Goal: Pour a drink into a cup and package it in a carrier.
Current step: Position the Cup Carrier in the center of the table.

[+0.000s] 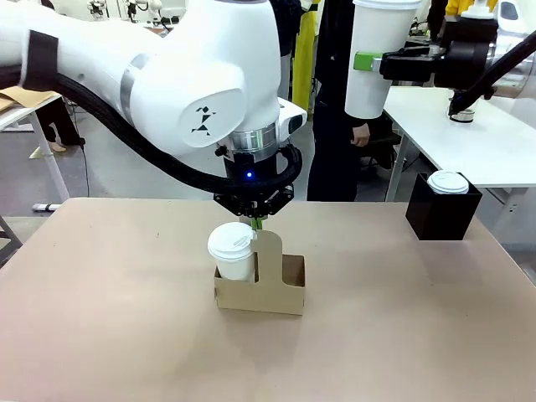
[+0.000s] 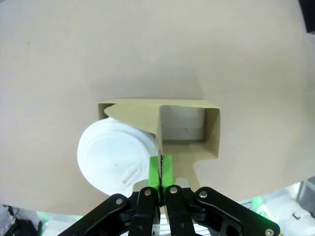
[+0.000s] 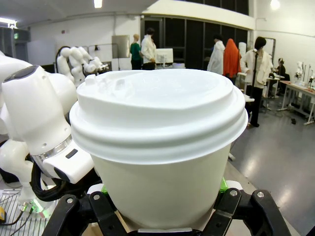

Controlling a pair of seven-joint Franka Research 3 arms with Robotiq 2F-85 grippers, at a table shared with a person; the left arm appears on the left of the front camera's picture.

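Note:
The brown cardboard carrier (image 1: 280,293) stands on the table's middle. A white lidded cup (image 1: 232,249) sits in its left pocket; the other pocket (image 2: 184,129) is empty. From above, my left gripper (image 1: 258,224) is shut on the carrier's upright handle tab (image 2: 158,142), green pads (image 2: 154,169) pinching the card beside the cup lid (image 2: 115,157). High at the back right, my right gripper (image 1: 374,64) is shut on a second white lidded cup (image 1: 368,84), held upright in the air; the right wrist view shows this cup (image 3: 162,128) close up. The drink is hidden.
A black box (image 1: 442,216) stands at the table's right rear with a white lid showing on top. A person in dark clothes (image 1: 335,126) stands at the far side. A white table (image 1: 477,142) lies behind on the right.

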